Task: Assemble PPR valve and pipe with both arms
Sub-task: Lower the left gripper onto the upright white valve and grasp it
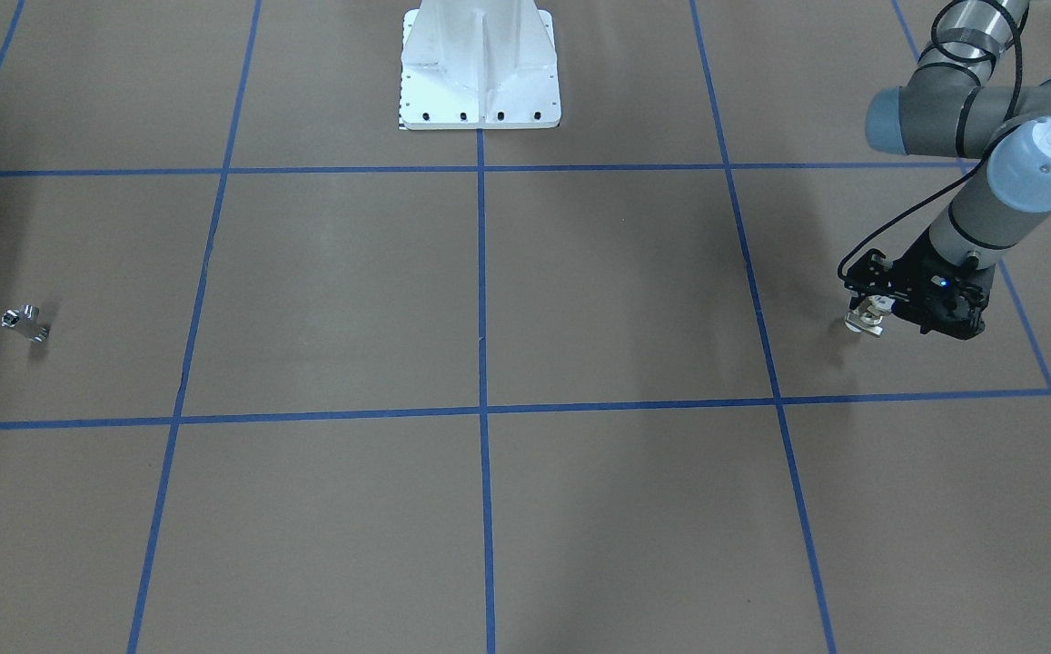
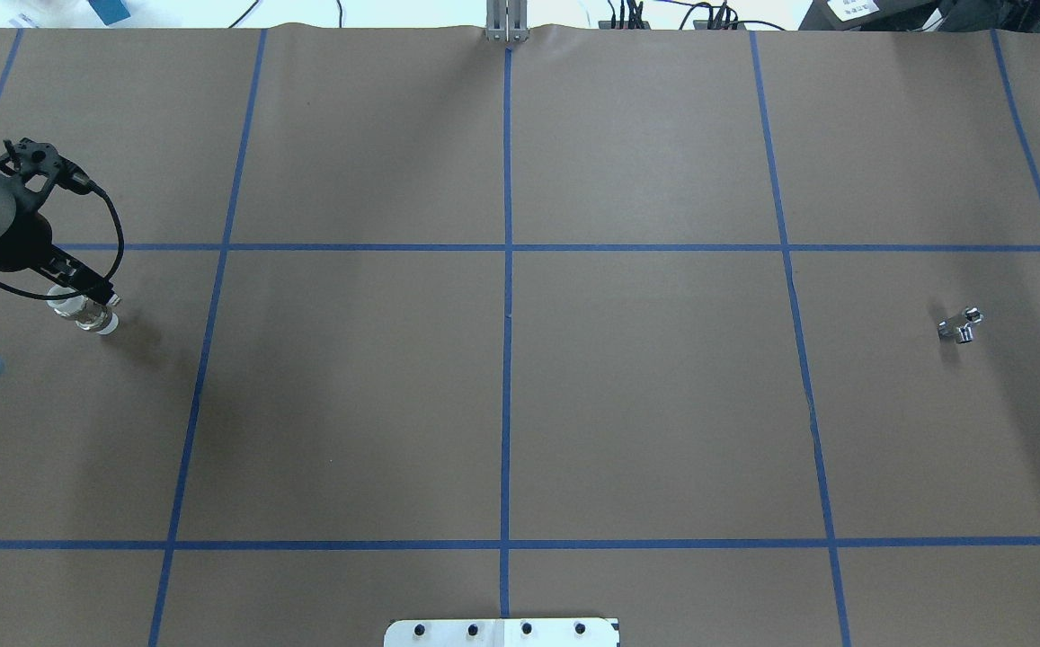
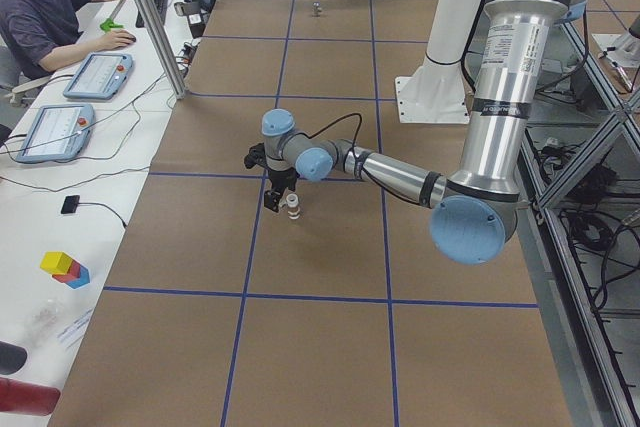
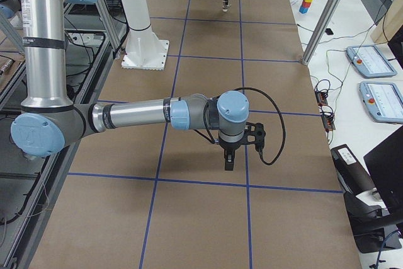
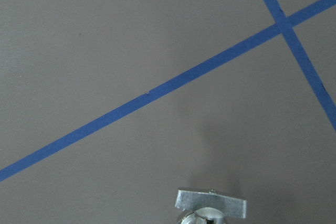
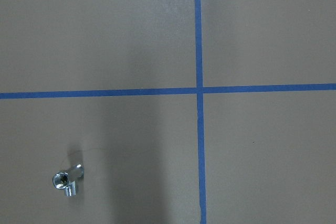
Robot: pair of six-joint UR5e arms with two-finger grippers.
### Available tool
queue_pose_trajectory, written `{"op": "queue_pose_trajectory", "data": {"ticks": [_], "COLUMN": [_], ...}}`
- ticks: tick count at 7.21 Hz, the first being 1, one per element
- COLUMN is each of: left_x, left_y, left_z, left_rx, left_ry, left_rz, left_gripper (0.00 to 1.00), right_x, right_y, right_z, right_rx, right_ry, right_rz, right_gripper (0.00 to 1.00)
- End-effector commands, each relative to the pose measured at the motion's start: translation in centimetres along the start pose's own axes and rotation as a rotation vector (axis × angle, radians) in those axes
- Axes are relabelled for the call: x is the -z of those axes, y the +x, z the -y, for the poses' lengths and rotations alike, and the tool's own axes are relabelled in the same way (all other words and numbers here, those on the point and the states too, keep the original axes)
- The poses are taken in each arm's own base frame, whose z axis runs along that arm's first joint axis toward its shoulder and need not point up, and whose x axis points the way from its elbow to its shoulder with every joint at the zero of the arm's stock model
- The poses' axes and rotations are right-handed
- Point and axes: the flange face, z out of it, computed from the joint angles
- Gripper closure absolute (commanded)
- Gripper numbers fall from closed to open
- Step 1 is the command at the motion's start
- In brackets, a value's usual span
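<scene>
My left gripper (image 2: 79, 301) is open above a short white pipe piece with a metal end (image 2: 88, 314) that is on the table at the left. Both show in the front view, gripper (image 1: 879, 313) and pipe piece (image 1: 863, 320), and the piece's metal end fills the bottom edge of the left wrist view (image 5: 210, 205). A small chrome valve (image 2: 960, 325) lies on the table far to the right, also in the front view (image 1: 25, 323) and right wrist view (image 6: 67, 178). My right gripper (image 4: 230, 159) hangs above the table; I cannot tell whether it is open or shut.
The table is covered in brown paper with a grid of blue tape lines (image 2: 506, 247). The white bolted pedestal (image 1: 480, 68) stands at the robot's side. An operator (image 3: 45, 7) sits at a desk with tablets beyond the far edge.
</scene>
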Motion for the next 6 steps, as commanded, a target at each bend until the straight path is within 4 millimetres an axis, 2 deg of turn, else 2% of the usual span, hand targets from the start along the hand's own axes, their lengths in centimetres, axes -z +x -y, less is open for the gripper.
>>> {"op": "queue_pose_trajectory", "data": {"ticks": [1, 6], "left_x": [-0.15, -0.85], "left_y": [-0.03, 0.23], "left_z": [-0.31, -1.07], "left_rx": [0.006, 0.024], "left_ry": [-0.007, -0.051], "left_rz": [-0.007, -0.091], "left_gripper": [0.01, 0.02], "right_x": [-0.04, -0.08], "right_y": [0.05, 0.1], "right_z": [-0.02, -0.06], "right_rx": [-0.001, -0.006], "right_ry": [-0.001, -0.005], "right_rz": [-0.001, -0.001], "right_gripper": [0.0, 0.0]}}
